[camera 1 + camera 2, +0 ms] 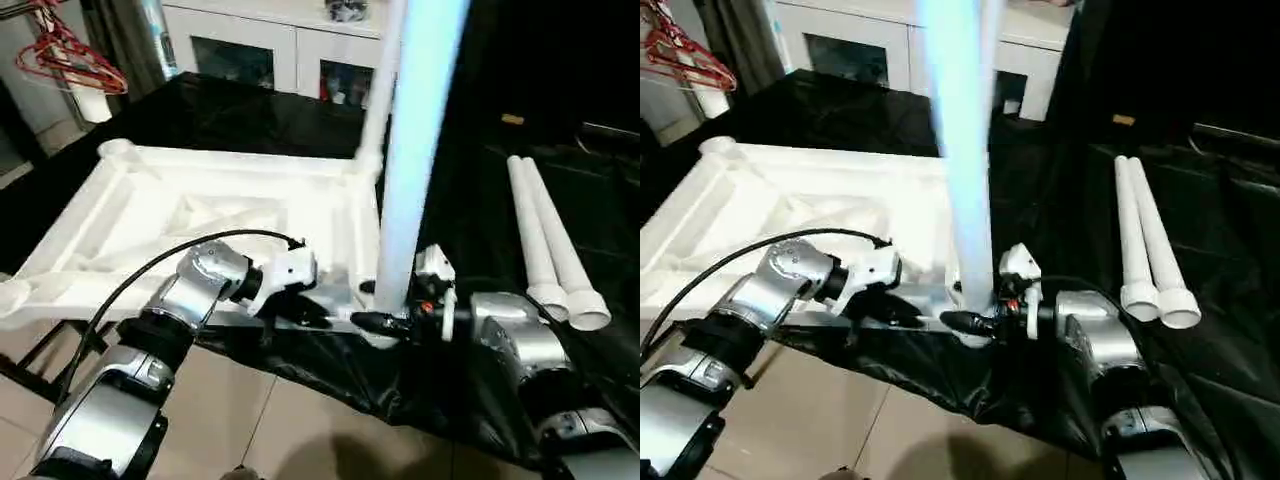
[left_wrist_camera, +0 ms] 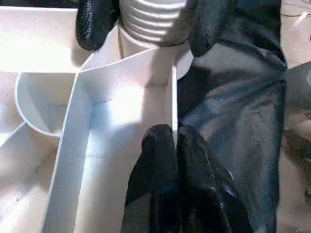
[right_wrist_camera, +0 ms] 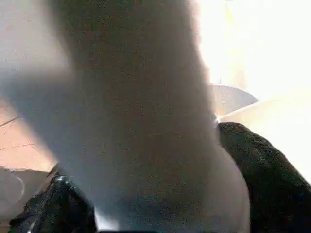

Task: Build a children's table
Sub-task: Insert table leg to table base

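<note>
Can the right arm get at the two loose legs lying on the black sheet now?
Probably not at once: the right gripper is closed around the upright leg in the tabletop corner. Nothing lies on or around the two loose legs.

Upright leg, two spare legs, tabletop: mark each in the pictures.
upright leg [image 1: 405, 200], left eye view, mid-shaft.
spare legs [image 1: 548, 250], left eye view, on one tube's shaft.
tabletop [image 1: 130, 215], left eye view, ribbed underside.

Left gripper jaws pinch the table top's rim wall.
</note>
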You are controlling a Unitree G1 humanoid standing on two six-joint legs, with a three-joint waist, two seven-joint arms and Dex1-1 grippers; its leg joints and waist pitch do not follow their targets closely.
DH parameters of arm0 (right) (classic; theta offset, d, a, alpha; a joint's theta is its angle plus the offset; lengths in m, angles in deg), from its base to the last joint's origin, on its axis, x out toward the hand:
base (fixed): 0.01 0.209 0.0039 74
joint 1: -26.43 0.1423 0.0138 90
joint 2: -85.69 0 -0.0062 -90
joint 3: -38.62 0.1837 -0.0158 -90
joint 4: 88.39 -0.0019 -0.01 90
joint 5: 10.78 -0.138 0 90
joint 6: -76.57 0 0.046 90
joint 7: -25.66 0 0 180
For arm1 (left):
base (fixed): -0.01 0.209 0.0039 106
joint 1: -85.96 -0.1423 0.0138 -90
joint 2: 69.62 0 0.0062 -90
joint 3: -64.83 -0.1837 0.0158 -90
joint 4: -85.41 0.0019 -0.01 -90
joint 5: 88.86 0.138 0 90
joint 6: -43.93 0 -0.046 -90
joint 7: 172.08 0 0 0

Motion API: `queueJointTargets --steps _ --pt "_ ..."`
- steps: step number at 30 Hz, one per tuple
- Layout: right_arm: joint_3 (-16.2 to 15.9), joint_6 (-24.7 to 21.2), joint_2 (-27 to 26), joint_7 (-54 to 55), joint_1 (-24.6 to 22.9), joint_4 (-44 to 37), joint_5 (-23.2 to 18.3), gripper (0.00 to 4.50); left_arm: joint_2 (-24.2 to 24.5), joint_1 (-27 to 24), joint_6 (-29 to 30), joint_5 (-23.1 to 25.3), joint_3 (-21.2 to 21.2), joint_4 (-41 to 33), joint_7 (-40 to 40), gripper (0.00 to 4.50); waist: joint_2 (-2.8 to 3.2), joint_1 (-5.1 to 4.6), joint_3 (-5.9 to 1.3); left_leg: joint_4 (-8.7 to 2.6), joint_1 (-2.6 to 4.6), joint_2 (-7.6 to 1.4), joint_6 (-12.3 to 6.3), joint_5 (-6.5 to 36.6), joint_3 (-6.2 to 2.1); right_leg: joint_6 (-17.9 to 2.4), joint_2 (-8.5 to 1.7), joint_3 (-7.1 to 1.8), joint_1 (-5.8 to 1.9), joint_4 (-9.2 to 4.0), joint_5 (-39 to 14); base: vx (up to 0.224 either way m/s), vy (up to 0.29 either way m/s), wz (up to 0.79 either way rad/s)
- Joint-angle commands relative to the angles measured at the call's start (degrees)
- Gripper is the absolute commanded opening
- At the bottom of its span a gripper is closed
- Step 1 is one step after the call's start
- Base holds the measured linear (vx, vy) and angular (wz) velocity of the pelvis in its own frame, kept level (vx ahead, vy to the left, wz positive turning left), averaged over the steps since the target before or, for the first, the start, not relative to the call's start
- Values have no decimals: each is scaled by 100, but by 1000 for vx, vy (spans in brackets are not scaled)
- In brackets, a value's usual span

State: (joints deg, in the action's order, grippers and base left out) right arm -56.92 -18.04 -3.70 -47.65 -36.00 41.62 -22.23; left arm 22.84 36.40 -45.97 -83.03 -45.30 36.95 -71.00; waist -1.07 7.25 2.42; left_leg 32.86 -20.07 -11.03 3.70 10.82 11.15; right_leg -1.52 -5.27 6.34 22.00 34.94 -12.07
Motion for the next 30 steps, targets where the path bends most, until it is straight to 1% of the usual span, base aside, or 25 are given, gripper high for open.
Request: queueJointTargets --steps 1,3,5,6,7,8,11,12,14,15,16,17,18,19,20,21,22,23,24,25,26,27,28,29,30 --pt "-108 -165 -83 19 -182 48 69 313 -103 -102 89 -17 -175 -98 -89 0 19 2 -295 -385 22 -354 -335 984 -126 -1364 -475 -380 -266 -396 -689 0 0 0" --pt "-20 -224 -165 138 -246 20 -39 304 -135 -115 124 -18 -153 -113 -46 0 50 16 -300 -381 20 -346 -318 970 -132 -1366 -485 -382 -272 -396 -654 0 0 0" --pt "17 -231 -209 197 -293 -5 -95 303 -149 -126 140 -30 -147 -130 -35 0 40 10 -297 -385 23 -348 -312 1008 -128 -1365 -481 -381 -267 -406 -677 0 0 0" --pt "73 -205 -270 285 -357 -31 -161 301 -168 -129 145 -42 -136 -142 11 0 88 24 -300 -391 28 -352 -285 1046 -133 -1371 -480 -382 -266 -411 -660 0 0 0" --pt "73 -205 -270 285 -357 -31 -161 295 -168 -129 145 -42 -136 -142 11 0 88 24 -300 -391 28 -352 -285 1046 -133 -1371 -480 -382 -266 -411 -660 0 0 0" --pt "116 -166 -309 354 -407 -49 -193 288 -178 -133 136 -38 -126 -141 67 0 63 30 -303 -387 29 -351 -272 1056 -132 -1373 -476 -379 -270 -404 -607 0 0 0" --pt "231 -138 -400 504 -515 -103 -270 284 -214 -144 102 -32 -61 -135 260 0 66 60 -293 -398 40 -350 -236 1157 -128 -1322 -481 -383 -260 -429 -790 0 0 0" --pt "270 -115 -430 570 -538 -118 -281 283 -223 -140 78 -39 -24 -127 324 0 147 71 -287 -415 57 -354 -160 1329 -141 -1295 -484 -382 -253 -455 -927 0 0 0" --pt "306 -105 -457 626 -563 -139 -312 282 -238 -148 -29 -59 40 -133 434 0 124 66 -279 -425 49 -348 -129 1423 -144 -1258 -484 -383 -260 -472 -1048 0 0 0" --pt "332 -84 -475 681 -572 -150 -325 282 -290 -129 -30 -115 165 -129 632 0 120 70 -276 -431 42 -344 -119 1457 -150 -1200 -487 -383 -264 -485 -1192 0 0 0" --pt "349 -71 -487 717 -578 -158 -333 282 -327 -114 -23 -155 254 -125 773 0 142 63 -277 -433 50 -346 -96 1497 -150 -1169 -488 -384 -257 -501 -1270 0 0 0" --pt "349 -71 -487 717 -578 -158 -333 282 -327 -114 -23 -155 254 -125 773 0 135 66 -279 -429 55 -347 -92 1486 -153 -1167 -492 -384 -256 -499 -1282 0 0 0" --pt "393 -41 -516 790 -578 -169 -348 282 -349 -77 93 -351 460 -205 828 0 136 74 -286 -423 53 -341 -105 1421 -151 -1166 -489 -386 -256 -494 -1270 0 0 0" --pt "413 -27 -529 823 -576 -174 -354 282 -335 -69 175 -444 529 -263 781 28 126 73 -287 -415 41 -335 -121 1326 -144 -1183 -487 -387 -260 -474 -1218 0 0 0" --pt "426 -25 -538 835 -572 -177 -364 282 -319 -70 243 -524 582 -325 729 45 128 75 -290 -410 31 -331 -144 1280 -145 -1191 -486 -386 -260 -473 -1182 0 0 0" --pt "446 -21 -554 854 -561 -184 -384 282 -288 -82 437 -704 700 -473 619 56 128 72 -291 -403 19 -331 -175 1193 -139 -1212 -483 -384 -263 -455 -1086 0 0 0" --pt "449 -24 -568 866 -548 -194 -399 282 -254 -102 649 -883 802 -622 496 59 93 69 -305 -385 -8 -324 -226 1027 -140 -1264 -486 -373 -287 -426 -915 0 0 0" --pt "450 -25 -574 871 -543 -198 -405 282 -239 -111 737 -955 843 -682 445 67 120 80 -312 -383 -3 -338 -235 971 -137 -1328 -494 -375 -284 -401 -808 0 0 0" --pt "446 -25 -582 872 -536 -205 -410 282 -213 -129 891 -1080 910 -789 356 67 101 70 -306 -377 -18 -344 -284 886 -132 -1412 -480 -370 -273 -392 -625 0 0 0" --pt "442 -22 -595 879 -534 -212 -405 282 -190 -150 1066 -1232 1000 -902 269 80 108 65 -299 -379 -29 -341 -289 870 -133 -1435 -476 -370 -281 -373 -572 0 0 0" --pt "440 -16 -607 880 -527 -208 -401 282 -176 -166 1255 -1405 1106 -1007 184 92 72 50 -285 -385 -39 -327 -325 860 -131 -1416 -466 -360 -289 -383 -643 0 0 0" --pt "439 -8 -618 880 -517 -199 -395 282 -170 -186 1411 -1568 1202 -1094 100 99 85 27 -283 -377 -31 -318 -337 856 -121 -1410 -470 -366 -279 -390 -729 0 0 0" --pt "437 1 -626 879 -503 -184 -390 282 -173 -197 1513 -1689 1275 -1135 45 102 78 2 -277 -373 -31 -310 -354 850 -115 -1384 -464 -368 -278 -410 -813 0 0 0" --pt "434 10 -634 879 -488 -167 -384 282 -220 -192 1545 -1799 1373 -1115 77 105 86 -5 -278 -369 -25 -308 -355 844 -112 -1380 -462 -369 -276 -409 -835 0 0 0" --pt "429 15 -641 874 -476 -155 -380 282 -288 -166 1525 -1886 1482 -1054 170 113 67 -21 -275 -365 -22 -305 -376 828 -107 -1360 -453 -371 -270 -418 -863 0 0 0"
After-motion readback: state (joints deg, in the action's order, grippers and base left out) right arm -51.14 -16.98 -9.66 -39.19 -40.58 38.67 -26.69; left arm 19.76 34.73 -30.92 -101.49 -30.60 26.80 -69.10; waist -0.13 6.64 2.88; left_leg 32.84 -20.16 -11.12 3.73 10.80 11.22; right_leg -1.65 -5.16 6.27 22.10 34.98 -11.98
